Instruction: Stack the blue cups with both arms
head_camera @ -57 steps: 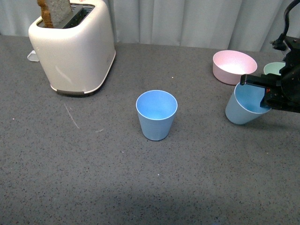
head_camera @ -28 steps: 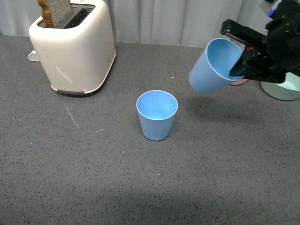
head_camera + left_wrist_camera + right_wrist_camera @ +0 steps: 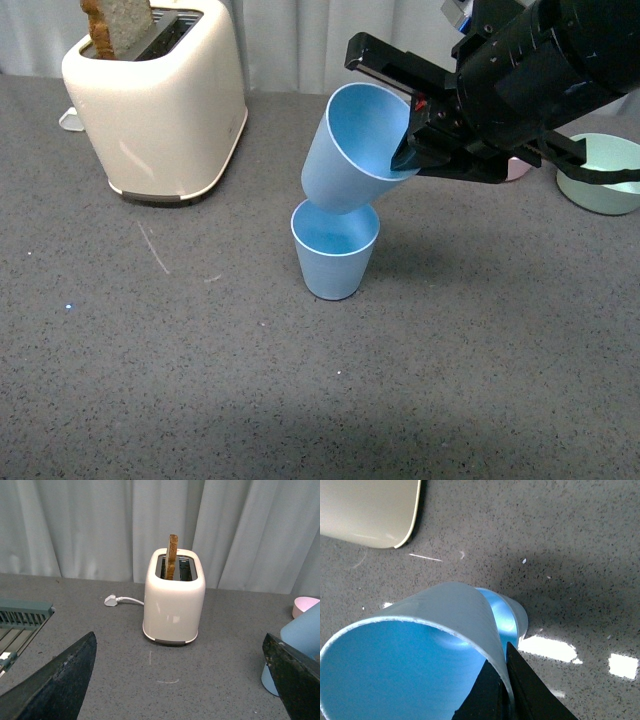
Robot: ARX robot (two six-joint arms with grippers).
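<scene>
One blue cup (image 3: 335,258) stands upright at the table's middle. My right gripper (image 3: 412,150) is shut on the rim of the second blue cup (image 3: 352,150), one jaw inside and one outside. It holds that cup tilted, mouth up and to the right, its base just above the standing cup's mouth. In the right wrist view the held cup (image 3: 435,655) fills the lower left of the frame, with the standing cup (image 3: 512,617) behind it and the gripper (image 3: 506,690) pinching the wall. My left gripper (image 3: 180,680) is open and empty; both cups (image 3: 305,635) show at that view's edge.
A cream toaster (image 3: 155,100) with a slice of bread stands at the back left. A pink bowl (image 3: 517,168) is mostly hidden behind my right arm, and a green bowl (image 3: 605,175) sits at the far right. A white plug (image 3: 111,600) lies beside the toaster.
My right gripper has lifted the blue cup off the table at the right and carried it left, to just above the standing cup.
</scene>
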